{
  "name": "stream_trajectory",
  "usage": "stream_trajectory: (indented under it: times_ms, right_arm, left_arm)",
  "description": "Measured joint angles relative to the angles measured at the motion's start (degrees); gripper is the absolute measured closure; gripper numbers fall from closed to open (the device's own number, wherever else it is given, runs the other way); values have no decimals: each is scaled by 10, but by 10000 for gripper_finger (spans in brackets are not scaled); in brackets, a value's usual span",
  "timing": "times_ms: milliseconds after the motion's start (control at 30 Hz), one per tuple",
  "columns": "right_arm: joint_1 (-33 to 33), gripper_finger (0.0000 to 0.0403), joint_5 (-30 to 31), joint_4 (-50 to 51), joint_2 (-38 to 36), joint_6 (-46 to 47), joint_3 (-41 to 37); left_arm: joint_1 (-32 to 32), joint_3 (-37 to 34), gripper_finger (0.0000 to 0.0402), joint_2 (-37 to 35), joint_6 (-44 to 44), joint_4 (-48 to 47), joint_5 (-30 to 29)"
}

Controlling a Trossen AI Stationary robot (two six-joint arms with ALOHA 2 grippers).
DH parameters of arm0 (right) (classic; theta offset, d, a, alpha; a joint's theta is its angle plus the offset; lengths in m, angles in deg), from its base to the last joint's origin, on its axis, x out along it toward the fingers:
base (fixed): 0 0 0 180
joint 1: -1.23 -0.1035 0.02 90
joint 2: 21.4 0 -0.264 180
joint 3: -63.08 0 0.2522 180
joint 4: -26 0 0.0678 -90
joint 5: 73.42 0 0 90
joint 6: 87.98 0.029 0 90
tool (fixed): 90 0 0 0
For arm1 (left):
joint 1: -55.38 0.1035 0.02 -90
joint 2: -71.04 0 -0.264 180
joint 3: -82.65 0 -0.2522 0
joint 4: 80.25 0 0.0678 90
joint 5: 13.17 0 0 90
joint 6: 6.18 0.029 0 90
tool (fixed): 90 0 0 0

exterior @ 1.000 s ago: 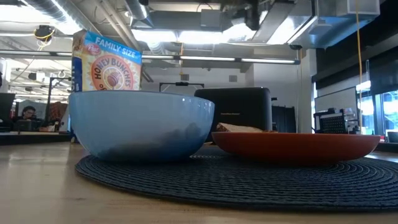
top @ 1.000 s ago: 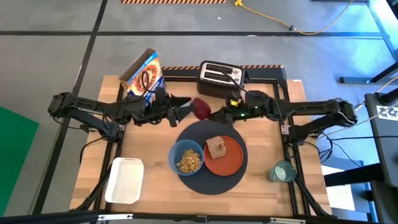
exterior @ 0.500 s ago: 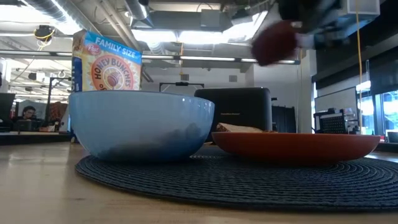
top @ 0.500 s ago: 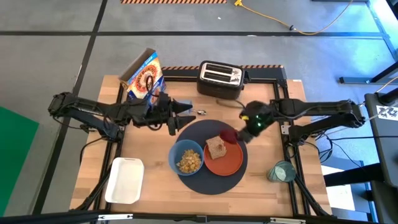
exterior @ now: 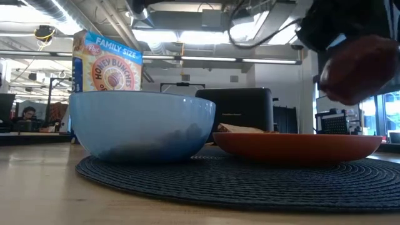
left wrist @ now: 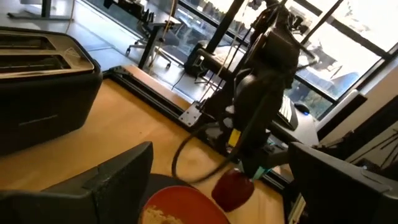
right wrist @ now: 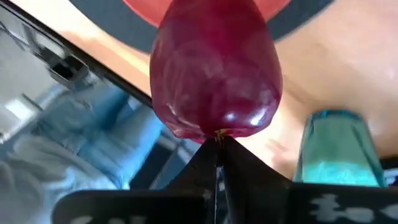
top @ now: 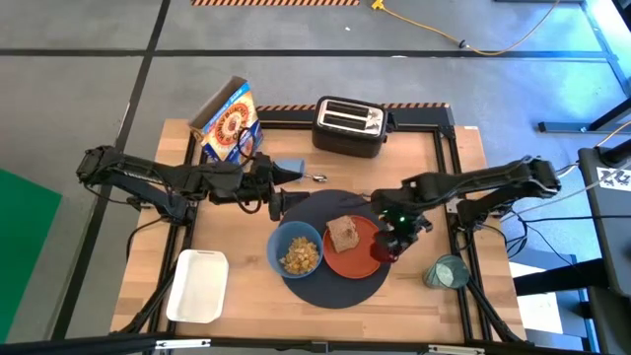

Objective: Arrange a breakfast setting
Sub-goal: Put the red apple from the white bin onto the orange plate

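Observation:
My right gripper [top: 390,237] is shut on the small red fruit [top: 384,248] just above the right rim of the orange plate [top: 361,260]. The plate holds the brown toast slice [top: 342,234] and sits on the dark round placemat [top: 335,288] beside the blue bowl [top: 296,249] of cereal. The teal glass [top: 446,271] stands on the table right of the mat. A small metal piece [top: 319,178], perhaps the spoon, lies beyond the mat. My left gripper [top: 283,187] is open and empty at the mat's far left edge. My right gripper pinches the red fruit at its stem end [right wrist: 215,128] between its two fingertips. In the left wrist view the fingers come from above, pointing down. The fruit [exterior: 359,69] hangs below them, clear of the plate [exterior: 300,145].
The black toaster [top: 348,125] stands at the far edge, a cereal box [top: 229,120] at the far left, a white rectangular tray [top: 199,286] at the near left. A black frame rail runs along the table's right side.
My right gripper has carried the red fruit from beside the toaster, near my left gripper, toward the table's near right and down, to just above the plate's right rim. The fruit stays in its hold, clear of everything.

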Motion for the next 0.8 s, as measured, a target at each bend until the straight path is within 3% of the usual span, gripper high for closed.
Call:
stream_trajectory:
  times_ms: [133,267,400,600,800]
  right_arm:
    - [10,400,-87,4,48,-28,0]
    - [22,399,-119,-12,87,-39,0]
    - [41,399,-113,-33,108,-42,0]
    - [75,395,-55,-34,117,-43,0]
    - [85,381,-46,-28,125,-43,0]
  left_arm:
    - [-4,0,35,0,0,-21,5]
    - [-14,0,35,0,17,-64,6]
    - [-23,0,35,0,25,-105,5]
    - [-29,0,35,0,28,-140,4]
    - [-28,0,35,0,43,-163,4]
